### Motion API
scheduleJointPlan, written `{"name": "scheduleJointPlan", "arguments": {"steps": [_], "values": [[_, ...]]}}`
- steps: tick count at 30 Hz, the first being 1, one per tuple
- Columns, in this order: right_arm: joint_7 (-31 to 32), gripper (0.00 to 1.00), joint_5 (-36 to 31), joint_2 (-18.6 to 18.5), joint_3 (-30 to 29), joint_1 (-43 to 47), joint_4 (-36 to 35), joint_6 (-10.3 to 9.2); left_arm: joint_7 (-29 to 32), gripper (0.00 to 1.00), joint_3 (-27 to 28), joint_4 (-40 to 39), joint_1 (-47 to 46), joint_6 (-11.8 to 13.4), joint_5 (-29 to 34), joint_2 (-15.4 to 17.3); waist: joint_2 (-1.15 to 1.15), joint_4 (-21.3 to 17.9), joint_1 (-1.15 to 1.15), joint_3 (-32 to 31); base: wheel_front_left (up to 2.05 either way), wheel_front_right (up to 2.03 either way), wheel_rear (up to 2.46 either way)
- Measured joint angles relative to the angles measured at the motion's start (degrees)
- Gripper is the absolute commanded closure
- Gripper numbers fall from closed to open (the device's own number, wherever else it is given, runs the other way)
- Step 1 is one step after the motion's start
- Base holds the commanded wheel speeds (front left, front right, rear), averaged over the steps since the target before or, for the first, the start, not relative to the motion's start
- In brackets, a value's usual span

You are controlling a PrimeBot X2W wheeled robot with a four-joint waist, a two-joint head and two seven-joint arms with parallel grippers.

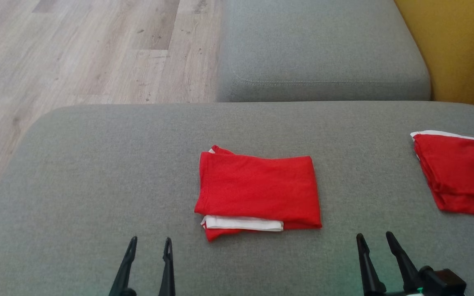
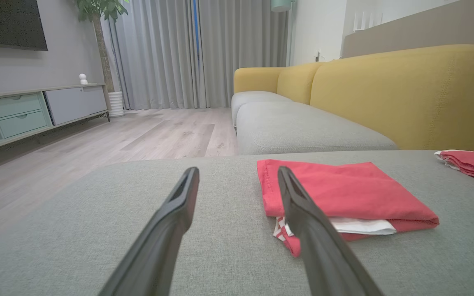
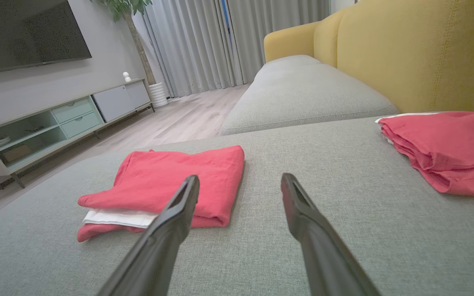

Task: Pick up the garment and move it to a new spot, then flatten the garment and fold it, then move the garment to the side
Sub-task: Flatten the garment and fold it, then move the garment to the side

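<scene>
Folded red garment (image 1: 257, 189) lying flat at the middle of a grey sofa cushion (image 1: 97, 172), well apart from both grippers. Left gripper (image 1: 151, 239) low at the near left, fingers spread wide, holding nothing. Right gripper (image 1: 374, 234) low at the near right, likewise spread wide and empty. Second folded red garment (image 1: 459, 172) at the far right of the same cushion, near a yellow backrest (image 2: 405, 90). Wooden floor (image 1: 76, 49) beyond the cushion's left edge.

Judged stage: flattening and folding apparently finished, moving to the side not yet done. To do that well:
- Approach low from the near edge.
- Slide one finger under the whole stack and pinch every layer together, including the white band (image 1: 243, 223) poking out at the near left corner.
- Take both near corners at once, one per gripper, to stop the fold from opening.
- Lift only slightly, carry level, and set down flat beside the other red piece without overlapping it.

Orientation: rough rectangle, long axis running left to right across the robot's front, slightly tilted. Loose layered edges and white band facing the robot. Stitched hem on the left end, rounded closed fold on the right end. Soft cloth, likely to sag or unfold if gripped by the top layer alone.
</scene>
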Motion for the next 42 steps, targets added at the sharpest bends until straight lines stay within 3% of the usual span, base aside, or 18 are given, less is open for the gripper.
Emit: {"name": "scheduleJointPlan", "arguments": {"steps": [34,39,42], "values": [[0.0,0.00,0.5,0.0,1.4,-0.3,2.0,0.00,0.0,0.00,3.1,1.7,0.1,-3.5,3.0,-2.8,0.00,2.2,0.01,3.2,0.00,0.00,0.00],[0.8,0.00,5.4,-0.6,3.6,-5.6,5.3,0.00,0.0,0.00,3.0,2.1,-0.3,-3.8,3.0,-3.2,0.00,3.3,0.01,6.1,0.00,0.00,0.00],[5.5,0.00,11.4,-2.3,4.3,-13.0,6.7,0.00,0.0,0.00,2.9,2.8,-2.0,-4.0,2.9,-3.6,0.00,4.4,0.01,9.1,0.00,0.00,0.00]]}}
